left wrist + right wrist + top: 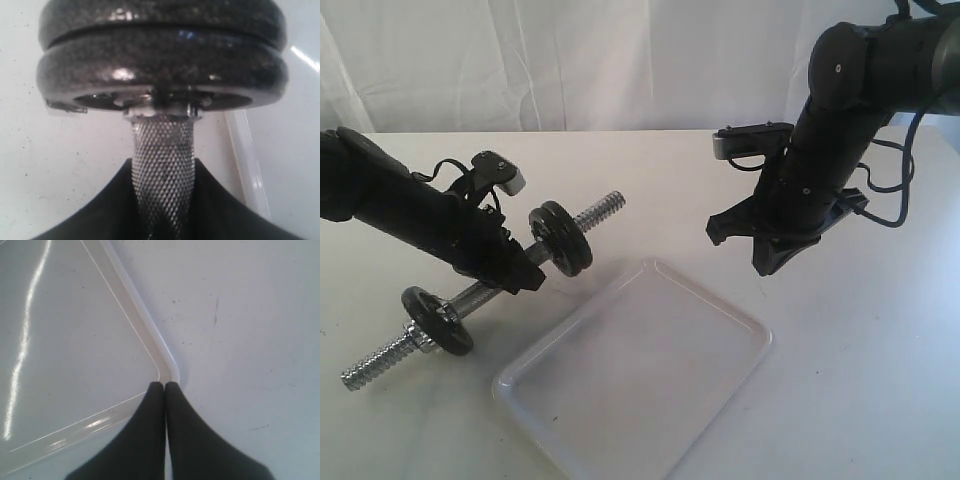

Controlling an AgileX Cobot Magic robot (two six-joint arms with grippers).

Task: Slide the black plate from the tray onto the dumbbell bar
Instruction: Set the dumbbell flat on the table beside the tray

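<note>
Two together: glossy-black round weight discs [560, 238] sit face to face on the long chrome threaded dumbbell bar [600, 212]; the outer, I reckon, is the black plate [162, 20].
Other end: a third black disc [438, 320].
Left claw [525, 272]: pinching the slanted bar's knurled middle.
Right claw [164, 386]: pressed together, empty, above a corner of the glossy white plastic tray [640, 380].
Tray: no disc in it.
Line-up: bar's free threaded tip points toward the right arm [840, 130], the nearer one; nothing looks left to slide.
</note>
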